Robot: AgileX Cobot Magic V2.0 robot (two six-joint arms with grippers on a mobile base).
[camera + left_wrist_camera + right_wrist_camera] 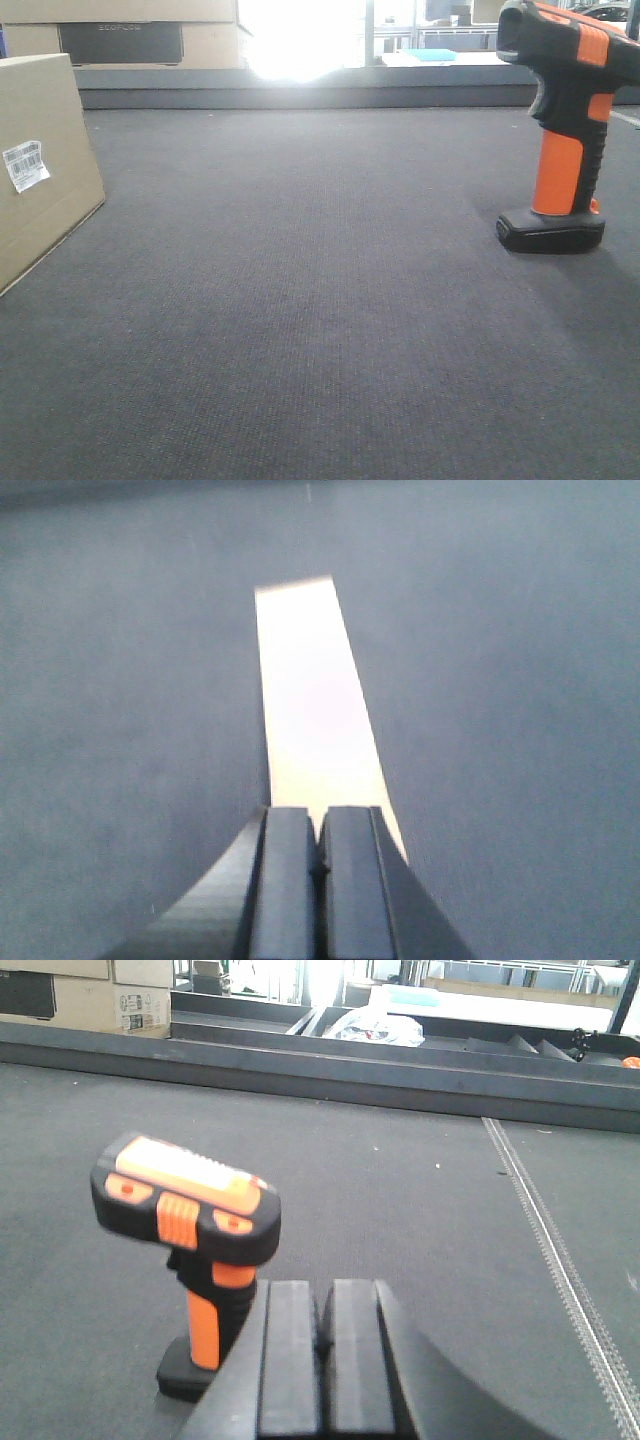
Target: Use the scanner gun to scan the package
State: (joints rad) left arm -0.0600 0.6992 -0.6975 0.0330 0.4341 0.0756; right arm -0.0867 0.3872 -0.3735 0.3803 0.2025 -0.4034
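The package (40,160), a tan cardboard box with a small white barcode label (25,165), stands at the left edge of the front view. The scanner gun (562,120), black with an orange handle, stands upright on its flat foot at the right. In the right wrist view the scanner gun (195,1250) stands just left of and beyond my right gripper (322,1295), which is shut on nothing and apart from it. My left gripper (320,820) is shut over bare dark carpet and a bright strip (315,710). Neither gripper shows in the front view.
Dark grey carpet (320,300) covers the work surface. A raised dark ledge (300,90) runs along the back. Cardboard boxes with a dark panel (120,40) stand beyond it at the back left. A pale seam line (555,1250) crosses the carpet on the right.
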